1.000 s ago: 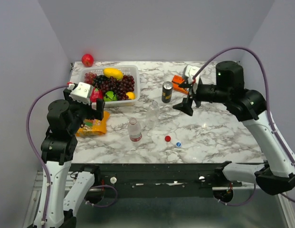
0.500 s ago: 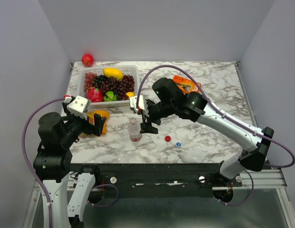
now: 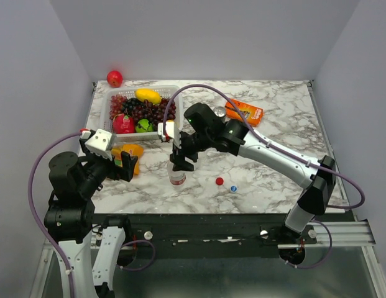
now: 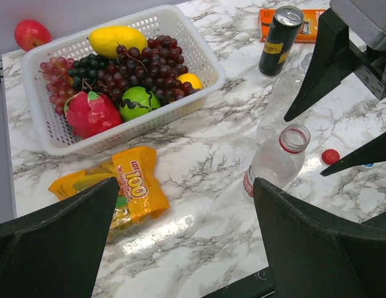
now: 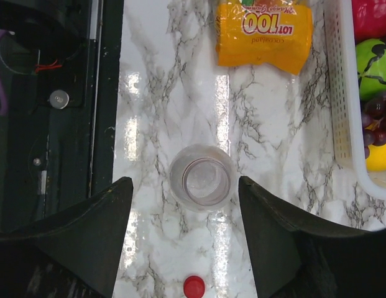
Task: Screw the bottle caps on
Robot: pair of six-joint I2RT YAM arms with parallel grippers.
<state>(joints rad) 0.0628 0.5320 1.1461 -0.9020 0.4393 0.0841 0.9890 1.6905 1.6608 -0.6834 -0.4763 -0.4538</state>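
Over the uncapped bottle (image 5: 201,176), we log 1 right gripper (image 5: 185,183), jaws apart to straddle it; left gripper (image 4: 185,183) likewise spread.

My robot test cell, plain grey walls (image 3: 211,37) boxing my marble-print surface (image 3: 286,124), purple cables (image 3: 31,183), metal frame (image 3: 360,233) below.

Two bottles (image 4: 276,162), two caps (image 3: 219,181), one can (image 4: 279,41)
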